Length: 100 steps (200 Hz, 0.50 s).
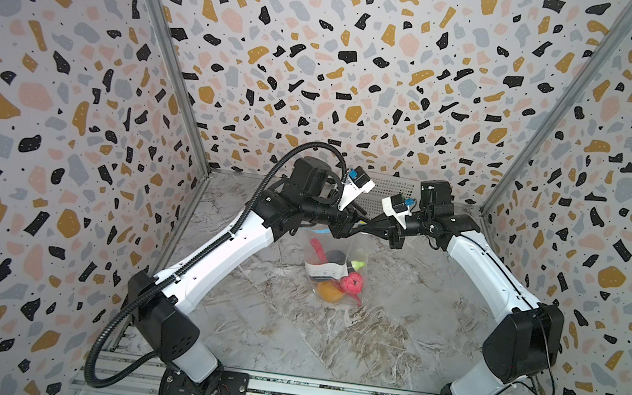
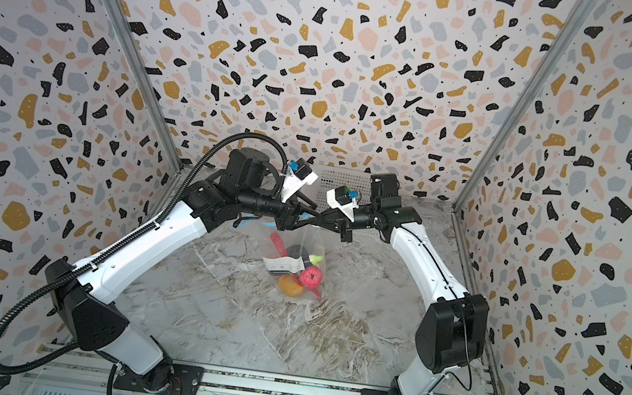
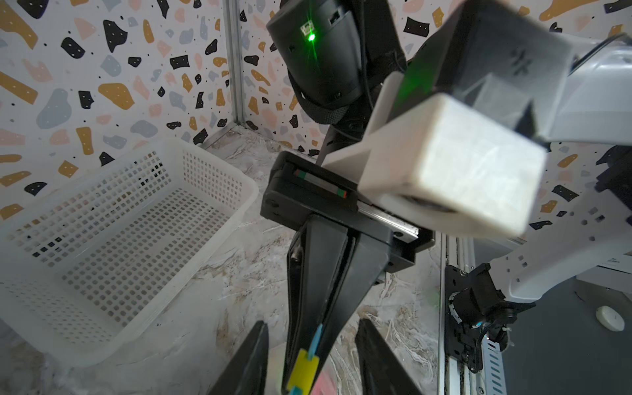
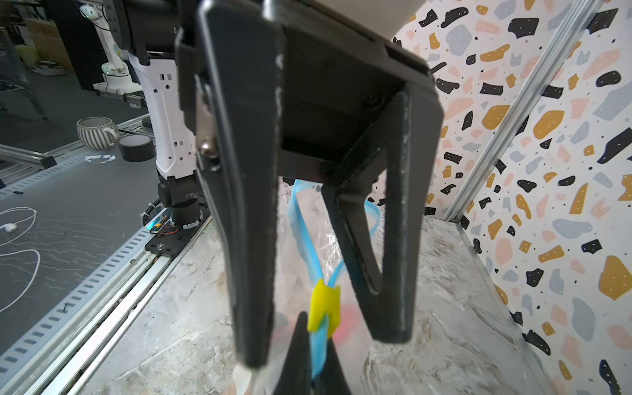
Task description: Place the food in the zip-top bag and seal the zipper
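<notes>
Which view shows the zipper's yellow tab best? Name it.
Right wrist view: the yellow tab is sharp and whole, clipped on the zipper. The left wrist view shows the tab only at the frame's edge. In both top views it is too small to make out.

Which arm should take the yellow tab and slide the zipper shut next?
Left. The left gripper is open, jaws either side of the yellow tab, so it likely only needs to close. The right gripper is shut on the zipper beside the tab, anchoring the bag.
</notes>
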Each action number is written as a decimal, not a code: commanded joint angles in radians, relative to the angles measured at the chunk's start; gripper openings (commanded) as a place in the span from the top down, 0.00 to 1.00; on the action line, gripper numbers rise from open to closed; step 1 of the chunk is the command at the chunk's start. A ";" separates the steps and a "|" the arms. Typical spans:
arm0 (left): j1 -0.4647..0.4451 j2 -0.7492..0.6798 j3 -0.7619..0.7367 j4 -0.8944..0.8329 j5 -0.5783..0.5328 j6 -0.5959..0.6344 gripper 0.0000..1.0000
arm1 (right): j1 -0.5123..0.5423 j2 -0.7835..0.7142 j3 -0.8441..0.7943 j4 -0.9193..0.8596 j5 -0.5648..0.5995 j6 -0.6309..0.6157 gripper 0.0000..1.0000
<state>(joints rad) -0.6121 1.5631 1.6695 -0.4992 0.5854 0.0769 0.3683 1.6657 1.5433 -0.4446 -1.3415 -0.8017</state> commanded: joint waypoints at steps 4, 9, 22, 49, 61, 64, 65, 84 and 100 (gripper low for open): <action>-0.005 0.000 0.032 -0.028 -0.050 0.030 0.68 | -0.003 -0.019 0.034 0.012 -0.062 0.007 1.00; -0.005 0.000 0.033 -0.033 -0.054 0.032 0.71 | -0.003 -0.021 0.034 0.014 -0.062 0.009 1.00; -0.005 0.000 0.035 -0.041 -0.062 0.035 0.79 | -0.004 -0.024 0.031 0.023 -0.061 0.015 1.00; -0.005 0.001 0.034 -0.050 -0.067 0.036 0.91 | -0.006 -0.035 0.016 0.051 -0.054 0.039 1.00; -0.005 0.001 0.033 -0.051 -0.067 0.036 0.95 | -0.008 -0.041 0.007 0.067 -0.053 0.051 1.00; -0.005 0.001 0.033 -0.051 -0.067 0.036 0.97 | -0.008 -0.041 0.006 0.071 -0.052 0.054 1.00; -0.005 0.000 0.033 -0.052 -0.067 0.036 0.97 | -0.008 -0.042 0.005 0.072 -0.052 0.054 1.00; -0.005 -0.005 0.033 -0.056 -0.068 0.034 1.00 | -0.012 -0.048 -0.005 0.089 -0.041 0.068 1.00; -0.005 -0.013 0.027 -0.058 -0.077 0.037 1.00 | -0.018 -0.053 -0.012 0.099 -0.042 0.075 1.00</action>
<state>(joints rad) -0.6186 1.5635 1.6821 -0.5312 0.5365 0.1013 0.3614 1.6653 1.5352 -0.3931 -1.3399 -0.7547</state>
